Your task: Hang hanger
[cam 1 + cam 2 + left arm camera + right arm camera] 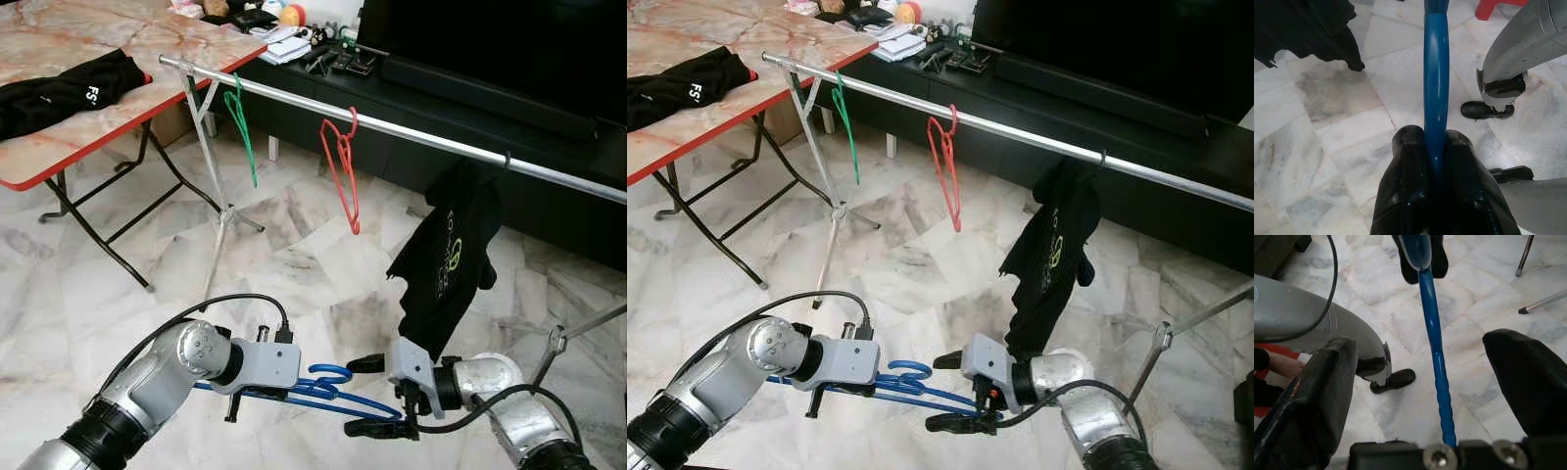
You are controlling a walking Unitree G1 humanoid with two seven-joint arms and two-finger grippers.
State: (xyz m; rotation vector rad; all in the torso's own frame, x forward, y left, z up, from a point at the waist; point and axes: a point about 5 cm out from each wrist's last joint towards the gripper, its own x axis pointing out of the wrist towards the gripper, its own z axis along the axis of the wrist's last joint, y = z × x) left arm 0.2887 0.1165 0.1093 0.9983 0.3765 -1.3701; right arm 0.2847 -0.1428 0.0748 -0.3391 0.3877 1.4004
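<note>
My left gripper is clamped on the blue hanger (held low, below the rail). My right gripper stands spread around its bar.

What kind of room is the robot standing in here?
Probably a home living room used for laundry: marble-tiled floor, a low black TV console under a large dark screen, a folding table, and a metal clothes rail with hangers and a black T-shirt.
</note>
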